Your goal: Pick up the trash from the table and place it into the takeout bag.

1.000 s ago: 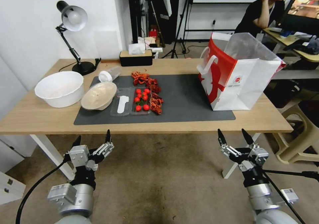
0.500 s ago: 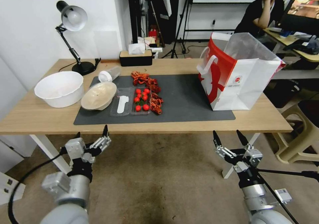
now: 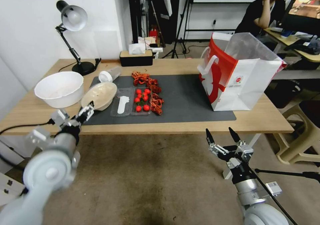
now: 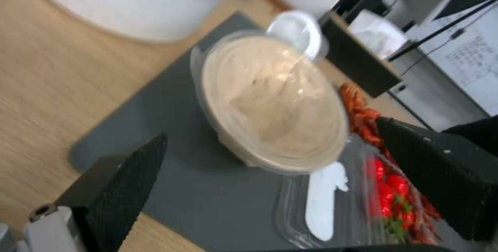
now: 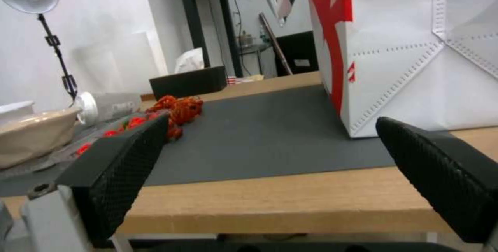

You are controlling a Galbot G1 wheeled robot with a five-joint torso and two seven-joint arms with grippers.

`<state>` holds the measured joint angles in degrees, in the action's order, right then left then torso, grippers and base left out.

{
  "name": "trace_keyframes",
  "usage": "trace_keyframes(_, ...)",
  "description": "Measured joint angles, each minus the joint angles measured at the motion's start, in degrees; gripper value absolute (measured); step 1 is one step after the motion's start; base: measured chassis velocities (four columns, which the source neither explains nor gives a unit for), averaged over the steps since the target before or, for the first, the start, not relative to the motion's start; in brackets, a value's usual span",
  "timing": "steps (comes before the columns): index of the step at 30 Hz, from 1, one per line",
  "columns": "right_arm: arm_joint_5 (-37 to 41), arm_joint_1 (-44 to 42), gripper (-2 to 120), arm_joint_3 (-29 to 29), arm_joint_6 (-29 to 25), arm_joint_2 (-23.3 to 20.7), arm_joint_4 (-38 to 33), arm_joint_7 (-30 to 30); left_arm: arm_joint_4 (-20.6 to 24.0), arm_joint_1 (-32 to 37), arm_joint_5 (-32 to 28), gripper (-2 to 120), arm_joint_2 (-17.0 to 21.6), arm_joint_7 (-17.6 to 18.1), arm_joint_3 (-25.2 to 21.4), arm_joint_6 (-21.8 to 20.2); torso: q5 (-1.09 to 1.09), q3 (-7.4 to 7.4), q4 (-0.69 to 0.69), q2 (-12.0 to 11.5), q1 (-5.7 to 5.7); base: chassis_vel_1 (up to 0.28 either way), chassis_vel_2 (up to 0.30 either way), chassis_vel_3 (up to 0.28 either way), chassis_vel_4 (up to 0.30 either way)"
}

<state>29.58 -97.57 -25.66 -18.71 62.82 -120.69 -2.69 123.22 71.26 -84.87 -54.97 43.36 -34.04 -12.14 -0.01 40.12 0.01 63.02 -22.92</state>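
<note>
The tan round bowl [image 3: 99,95] [image 4: 275,100] sits tilted at the left end of the dark mat [image 3: 186,98] on the table [image 3: 166,128]. Behind it a clear white-lidded tub [image 3: 110,74] [image 4: 298,30] lies on its side. My left gripper [image 3: 75,113] [image 4: 270,129] is open and hovers over the table's front edge, just short of the bowl and not touching it. The takeout bag [image 3: 240,81] [image 5: 415,49] stands open on the right of the mat. In front of the table's edge, my right gripper [image 3: 219,131] [image 5: 272,119] hangs open and empty.
A large white bowl [image 3: 60,88] stands left of the tan bowl. Beside the tan bowl lies a clear tray with red tomatoes [image 3: 141,99] and a white utensil [image 3: 122,104], with red shells [image 3: 146,79] around it. A desk lamp [image 3: 71,18] and a black tissue box [image 3: 136,58] stand at the back.
My left arm has swung forward, bringing its open gripper up to the tan bowl. The right gripper has sunk slightly and drifted left.
</note>
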Motion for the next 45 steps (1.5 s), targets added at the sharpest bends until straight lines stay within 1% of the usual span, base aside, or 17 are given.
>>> trace_keyframes(1,0.0,0.0,100,0.0,0.0,0.0,0.0,0.0,0.0,0.0,0.0,100,0.0,0.0,0.0,0.0,0.0,0.0,0.0,0.0,0.0,0.0,0.0,0.0,0.0)
trace_keyframes(3,-0.2,-0.4,100,-0.3,0.0,0.3,0.0,0.0,-2.6,-3.9,-5.0,100,0.2,2.2,0.7,-0.9,0.02,0.0,-0.01,0.0,0.0,0.0,0.0,0.0,0.0)
trace_keyframes(5,-0.3,-0.5,100,-0.4,-0.1,0.4,0.0,0.0,-3.1,-4.7,-6.2,100,0.2,2.8,0.9,-1.1,0.02,0.0,-0.01,0.0,0.0,0.0,0.0,0.0,0.0)
trace_keyframes(9,-0.6,-0.8,100,-0.9,-0.2,0.8,0.0,0.0,-6.3,-9.4,-11.8,100,-0.1,5.1,2.2,-2.1,0.02,0.0,-0.01,0.0,-0.01,0.0,0.0,0.0,0.0)
trace_keyframes(19,-1.5,-0.9,100,-0.8,-0.6,1.6,0.4,0.0,-8.4,-12.4,-15.8,99,-0.3,7.5,2.6,-3.9,0.02,-0.01,-0.01,0.0,0.0,0.0,0.0,0.0,0.0)
trace_keyframes(21,-1.7,-1.0,100,-0.8,-0.8,1.8,0.5,0.0,-8.6,-12.5,-16.2,91,-0.3,7.8,2.6,-4.0,0.02,-0.01,0.0,0.0,0.01,0.0,0.0,0.0,0.0)
trace_keyframes(22,-1.7,-1.0,100,-0.8,-0.8,1.8,0.5,0.0,-8.6,-12.5,-16.2,91,-0.3,7.8,2.6,-4.0,0.02,-0.01,0.0,0.0,0.01,0.0,0.0,0.0,0.0)
trace_keyframes(26,-1.9,-1.1,100,-0.7,-1.0,1.9,0.4,-0.1,-9.2,-12.4,-16.9,72,-0.5,7.9,2.7,-4.0,0.01,-0.01,0.0,0.0,0.01,0.0,0.0,0.0,0.0)
trace_keyframes(28,-1.9,-1.1,100,-0.7,-1.0,1.9,0.4,-0.1,-9.3,-12.4,-16.9,72,-0.5,7.9,2.8,-4.0,0.02,-0.01,0.0,0.0,0.01,0.0,0.0,0.0,0.0)
trace_keyframes(30,-2.0,-1.3,100,-0.8,-1.1,1.8,0.4,-0.1,-9.3,-12.3,-16.9,59,-0.6,7.9,2.9,-4.0,0.01,-0.01,-0.01,0.0,0.01,0.0,0.0,0.0,0.0)
trace_keyframes(32,-2.0,-1.4,100,-0.8,-1.1,1.8,0.3,-0.1,-9.3,-12.3,-16.9,57,-0.6,7.9,2.9,-4.0,0.02,-0.01,-0.01,0.0,0.01,0.0,0.0,0.0,0.0)
trace_keyframes(33,-2.0,-1.4,100,-0.9,-1.2,1.7,0.3,-0.1,-9.3,-12.3,-16.6,48,-0.6,7.9,3.2,-4.0,0.02,-0.01,0.0,0.0,0.0,0.0,0.0,0.0,0.0)
trace_keyframes(35,-2.2,-1.5,100,-1.1,-1.5,1.5,0.1,-0.2,-9.3,-12.0,-15.7,40,-0.5,7.4,3.7,-4.2,0.01,-0.01,-0.01,0.0,0.01,0.0,0.0,0.0,0.0)
trace_keyframes(36,-2.2,-1.5,100,-1.1,-1.5,1.5,0.1,-0.2,-9.3,-12.0,-15.7,40,-0.5,7.4,3.7,-4.2,0.01,-0.01,-0.01,0.0,0.01,0.0,0.0,0.0,0.0)
trace_keyframes(38,-2.3,-1.7,100,-1.2,-1.6,1.2,-0.2,-0.2,-9.3,-11.8,-15.3,29,-0.4,7.0,4.2,-4.2,0.02,-0.01,0.0,0.0,0.01,0.0,0.0,0.0,0.0)
trace_keyframes(42,-2.3,-2.0,100,-1.3,-1.6,1.1,-0.3,-0.2,-9.3,-11.8,-15.1,20,-0.9,6.8,4.6,-4.2,0.02,-0.01,-0.01,0.0,0.0,0.0,0.0,0.0,0.0)
trace_keyframes(45,-2.6,-2.4,100,-1.3,-1.7,1.2,-0.5,-0.2,-8.8,-11.0,-14.4,5,-1.4,6.0,4.8,-3.8,0.01,-0.01,-0.01,0.0,0.01,0.0,0.0,0.0,0.0)
